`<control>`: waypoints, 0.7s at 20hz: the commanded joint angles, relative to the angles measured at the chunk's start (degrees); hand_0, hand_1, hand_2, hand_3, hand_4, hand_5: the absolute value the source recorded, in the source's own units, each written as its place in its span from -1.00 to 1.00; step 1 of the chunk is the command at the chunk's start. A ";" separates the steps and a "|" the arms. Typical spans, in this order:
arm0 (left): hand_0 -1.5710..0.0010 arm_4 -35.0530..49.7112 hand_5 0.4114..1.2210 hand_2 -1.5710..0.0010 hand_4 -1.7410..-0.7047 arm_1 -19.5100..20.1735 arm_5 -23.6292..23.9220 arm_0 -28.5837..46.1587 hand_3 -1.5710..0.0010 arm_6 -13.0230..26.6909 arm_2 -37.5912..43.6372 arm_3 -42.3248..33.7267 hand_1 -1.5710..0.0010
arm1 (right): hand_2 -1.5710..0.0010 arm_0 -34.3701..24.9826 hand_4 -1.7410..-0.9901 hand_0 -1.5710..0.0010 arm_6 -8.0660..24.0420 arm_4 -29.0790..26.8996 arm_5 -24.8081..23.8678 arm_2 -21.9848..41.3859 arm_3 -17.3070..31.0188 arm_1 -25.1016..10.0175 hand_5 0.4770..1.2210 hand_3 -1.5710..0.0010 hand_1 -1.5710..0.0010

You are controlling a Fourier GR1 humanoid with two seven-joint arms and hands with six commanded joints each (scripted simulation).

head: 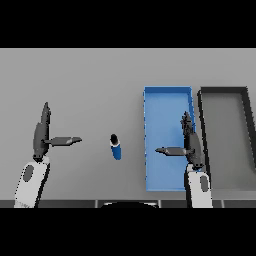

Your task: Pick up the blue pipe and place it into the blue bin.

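Grey table (90, 75), nothing picked yet. Nearest the lower edge: both white and grey arms coming in, left at the view's left, right at the view's right.

Left hand (41, 135) hovering over bare table, fingers straight and pointing away, thumb sticking out sideways toward the middle. Holding nothing. Sitting well apart from the pipe, looking idle, likely a neutral ready pose.

Right hand (191, 142) hovering over the right part of the blue bin (165, 100), fingers straight, thumb spread out to the left. Also holding nothing. Hanging above the bin rather than reaching for anything, so probably a start pose too; closer to the pipe's side of the bin than the left hand is to the pipe, so seeming the likelier one for the grasp, though only a guess.

Blue pipe (116, 148) lying on the table between the two hands, left of the bin and not touching it. Short, stubby, bright blue body with a dark end pointing away from the robot. Small and rounded, probably rolling easily if nudged. Darker blue than the bin.

Bin: flat rectangular tray, open top, nothing visible inside. Further right, just beside it, a dark grey bin (225, 95), same shape, not part of the task.

Judging the task as not started: reach, grasp, lift, drop into blue all remaining.
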 commanded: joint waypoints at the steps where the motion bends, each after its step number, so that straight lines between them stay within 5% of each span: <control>1: 1.00 -0.09 -0.55 1.00 0.50 -0.15 0.13 -0.08 1.00 -0.19 -0.10 -0.04 1.00 | 1.00 -0.06 0.43 1.00 0.04 -0.13 0.02 -0.16 0.04 -0.15 -0.59 1.00 1.00; 6: 1.00 -1.18 -0.55 1.00 0.50 -1.23 1.29 -0.82 1.00 0.50 -1.25 -0.73 1.00 | 1.00 -0.78 0.43 1.00 0.52 -1.43 0.88 -1.55 0.31 -1.72 -0.59 1.00 1.00; 7: 1.00 -2.01 -0.55 1.00 0.50 2.35 -3.95 1.33 1.00 -3.59 -2.78 -0.81 1.00 | 1.00 1.06 0.43 1.00 -4.72 2.63 1.85 -0.15 -1.45 -5.69 -0.59 1.00 1.00; 9: 1.00 -2.20 -0.56 1.00 0.51 6.35 -10.17 2.70 1.00 -7.27 -3.65 0.46 1.00 | 1.00 4.10 0.45 1.00 -7.74 6.87 2.20 1.79 -4.61 -8.78 -0.60 1.00 1.00; 14: 1.00 -1.23 -0.55 1.00 0.51 8.16 -15.23 2.10 1.00 -8.40 -4.76 0.48 1.00 | 1.00 4.97 0.43 1.00 -6.38 8.31 2.87 2.91 -5.89 -9.74 -0.60 1.00 1.00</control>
